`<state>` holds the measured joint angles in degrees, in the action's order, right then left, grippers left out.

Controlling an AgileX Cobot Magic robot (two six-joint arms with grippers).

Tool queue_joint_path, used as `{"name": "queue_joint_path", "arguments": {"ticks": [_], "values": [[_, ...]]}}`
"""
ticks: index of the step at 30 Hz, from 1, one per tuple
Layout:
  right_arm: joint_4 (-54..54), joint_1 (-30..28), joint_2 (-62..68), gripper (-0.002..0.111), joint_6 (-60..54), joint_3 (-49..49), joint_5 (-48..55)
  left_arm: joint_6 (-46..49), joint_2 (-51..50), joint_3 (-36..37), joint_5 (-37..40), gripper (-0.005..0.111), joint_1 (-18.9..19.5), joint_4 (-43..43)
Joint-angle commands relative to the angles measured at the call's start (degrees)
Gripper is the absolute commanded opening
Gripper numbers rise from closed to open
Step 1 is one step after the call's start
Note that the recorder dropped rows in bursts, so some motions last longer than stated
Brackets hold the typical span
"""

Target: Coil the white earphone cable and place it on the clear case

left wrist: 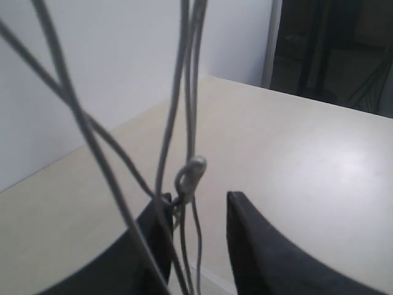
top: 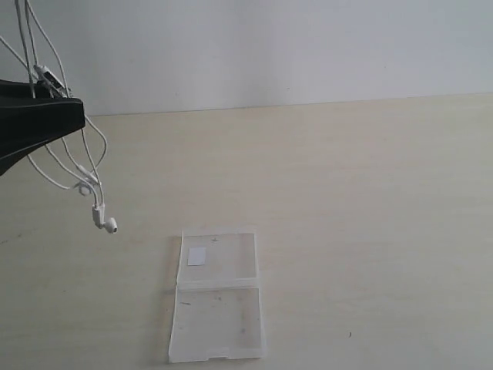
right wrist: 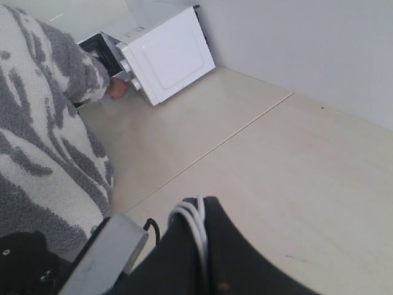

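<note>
Clear case (top: 218,308) open flat at lower centre, white earphone cable (top: 98,214) hanging upper left, left gripper (left wrist: 199,198) with jaws parted around it, right gripper (right wrist: 204,204) clamped on its strands.

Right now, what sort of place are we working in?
Probably an indoor lab or test room: bare pale tabletop, plain white wall, a white microwave and a person in fleece nearby.

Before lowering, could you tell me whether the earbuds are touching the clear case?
Apart: the exterior view shows the earbuds hanging left of the clear case, bare table between them.
</note>
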<state>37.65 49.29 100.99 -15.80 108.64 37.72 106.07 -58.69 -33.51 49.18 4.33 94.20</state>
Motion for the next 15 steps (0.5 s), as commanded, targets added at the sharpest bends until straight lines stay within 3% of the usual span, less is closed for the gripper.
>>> {"name": "queue_joint_path", "arguments": {"ticks": [1,15], "values": [[4.18,0.03,-0.31,0.000,-2.38,0.30,-1.06,0.01,-0.04,0.33,-0.21,0.032,-0.45,1.07],[11.36,0.03,-0.31,0.000,-5.80,0.30,-1.60,0.01,-0.04,0.33,-0.21,0.032,-0.45,1.07]]}}
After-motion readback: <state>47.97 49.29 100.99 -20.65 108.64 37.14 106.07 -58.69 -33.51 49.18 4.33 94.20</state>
